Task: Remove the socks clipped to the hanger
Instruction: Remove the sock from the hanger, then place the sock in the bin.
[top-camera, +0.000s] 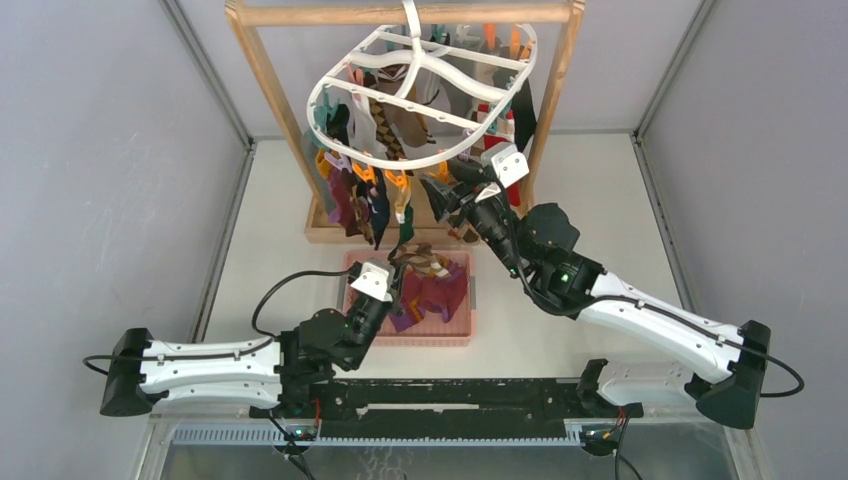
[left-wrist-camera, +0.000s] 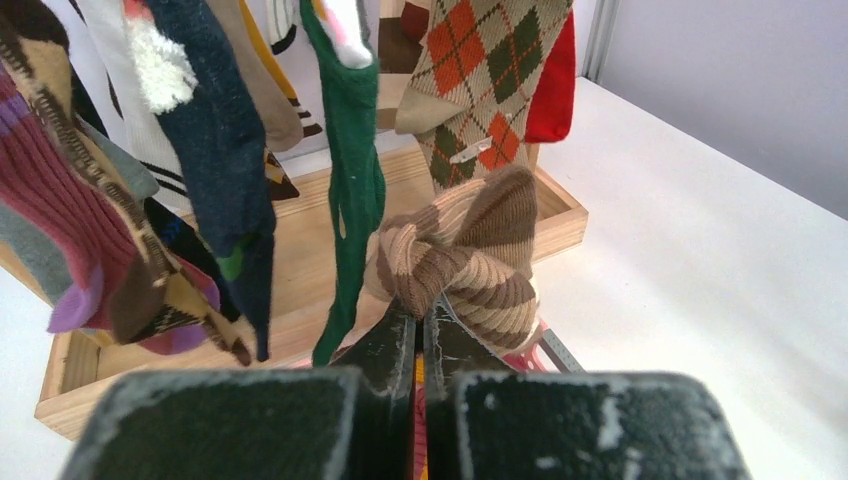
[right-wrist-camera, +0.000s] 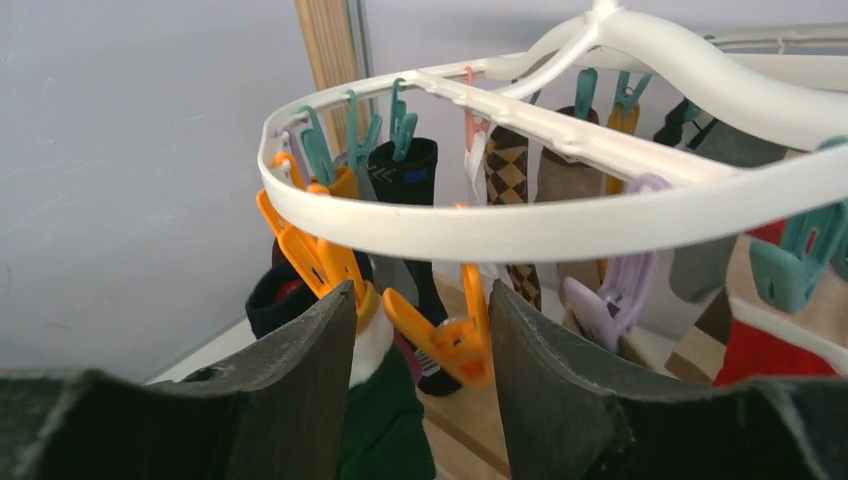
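Count: 1 hanger, 1 wooden stand, 1 pink tray, 2 grippers (left gripper, right gripper), socks too bunched to count

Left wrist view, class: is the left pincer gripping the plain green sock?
No, the left pincer is shut on a brown-and-beige striped sock.

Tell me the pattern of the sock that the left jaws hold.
Beige and brown stripes on the sock; left wrist view shows it best.

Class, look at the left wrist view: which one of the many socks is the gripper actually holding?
The brown-and-beige striped sock, bunched up at the tips of the shut left gripper; the other socks hang loose from above.
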